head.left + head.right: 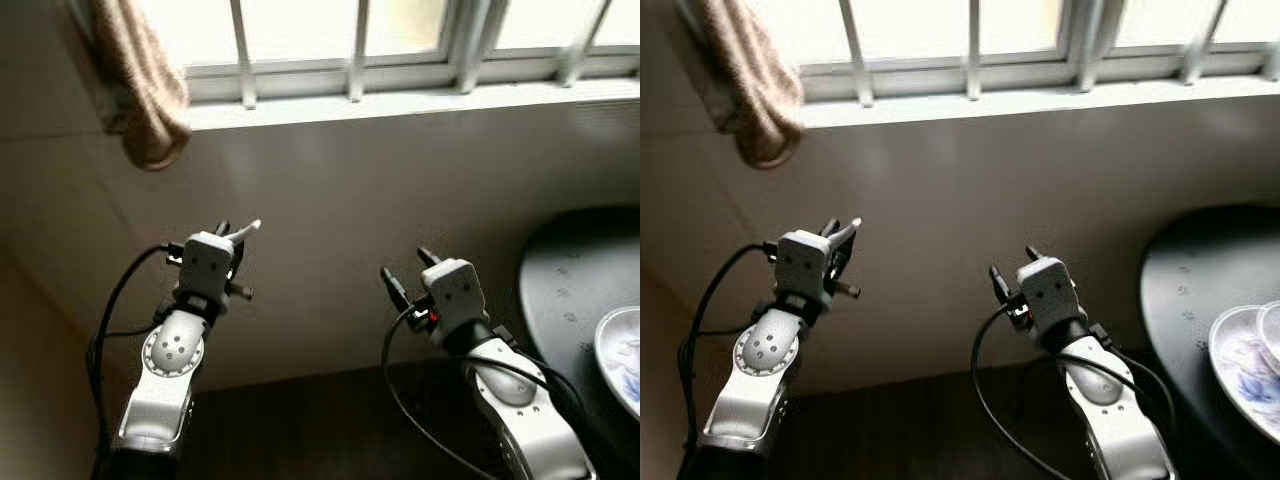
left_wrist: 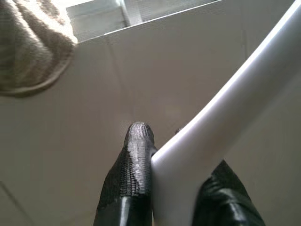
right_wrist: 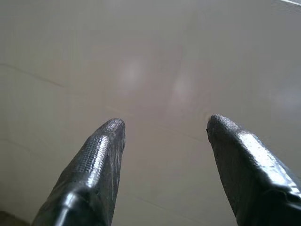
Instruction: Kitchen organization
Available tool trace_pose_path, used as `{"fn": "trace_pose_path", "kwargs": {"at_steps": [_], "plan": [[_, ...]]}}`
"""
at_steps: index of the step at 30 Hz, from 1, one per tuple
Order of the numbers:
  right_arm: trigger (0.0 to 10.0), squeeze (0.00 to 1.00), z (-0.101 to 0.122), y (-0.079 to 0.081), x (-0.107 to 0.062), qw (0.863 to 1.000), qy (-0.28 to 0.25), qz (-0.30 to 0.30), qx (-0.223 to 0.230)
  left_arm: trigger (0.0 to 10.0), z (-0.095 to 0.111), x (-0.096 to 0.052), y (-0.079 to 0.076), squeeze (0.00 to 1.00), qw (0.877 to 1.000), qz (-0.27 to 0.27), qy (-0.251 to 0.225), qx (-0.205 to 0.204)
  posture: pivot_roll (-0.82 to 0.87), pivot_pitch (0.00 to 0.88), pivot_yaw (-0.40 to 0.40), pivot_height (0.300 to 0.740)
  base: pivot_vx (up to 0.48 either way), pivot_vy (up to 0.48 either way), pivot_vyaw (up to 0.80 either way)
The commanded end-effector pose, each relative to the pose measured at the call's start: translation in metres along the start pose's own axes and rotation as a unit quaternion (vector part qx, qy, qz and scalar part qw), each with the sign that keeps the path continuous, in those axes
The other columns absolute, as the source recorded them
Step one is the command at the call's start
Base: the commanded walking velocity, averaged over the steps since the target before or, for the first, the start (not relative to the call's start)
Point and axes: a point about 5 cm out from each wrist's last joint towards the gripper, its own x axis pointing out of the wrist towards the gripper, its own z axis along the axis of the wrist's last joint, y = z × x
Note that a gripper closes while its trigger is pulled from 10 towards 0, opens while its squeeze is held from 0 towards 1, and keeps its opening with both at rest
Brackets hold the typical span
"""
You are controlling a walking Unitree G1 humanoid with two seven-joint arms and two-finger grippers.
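Observation:
My left gripper (image 1: 226, 233) is raised in front of the pale wall (image 1: 340, 200) below the window, shut on a smooth white utensil handle (image 1: 249, 228). In the left wrist view the white handle (image 2: 225, 117) runs out slantwise between the black fingers (image 2: 134, 160); what is at its far end I cannot tell. My right gripper (image 1: 408, 268) is held up at about the same height further right, open, and the right wrist view shows its gripper (image 3: 164, 125) holding nothing, facing bare wall.
A round black table (image 1: 565, 290) stands at the right with a white-and-blue dish (image 1: 1245, 365) on it. A beige towel (image 1: 140, 85) hangs at the upper left by the barred window and its sill (image 1: 400, 100). Dark floor lies below the arms.

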Motion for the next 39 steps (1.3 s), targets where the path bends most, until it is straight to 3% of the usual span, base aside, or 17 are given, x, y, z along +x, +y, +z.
{"fn": "trace_pose_path", "kwargs": {"at_steps": [1,39], "plan": [[10.0,0.00,-0.001,-0.002,0.000,1.000,0.000,-0.002,-0.001,10.0,0.004,0.001,0.002,0.00,1.000,0.003,-0.005,0.014,0.00,0.000,-0.022,0.740,0.000,0.000,0.80],[10.0,0.00,0.008,-0.008,0.015,0.999,-0.031,-0.015,0.000,10.0,0.022,0.013,0.015,0.00,0.997,0.050,-0.048,0.034,0.02,0.000,-0.030,0.740,0.000,0.000,0.80]]}}
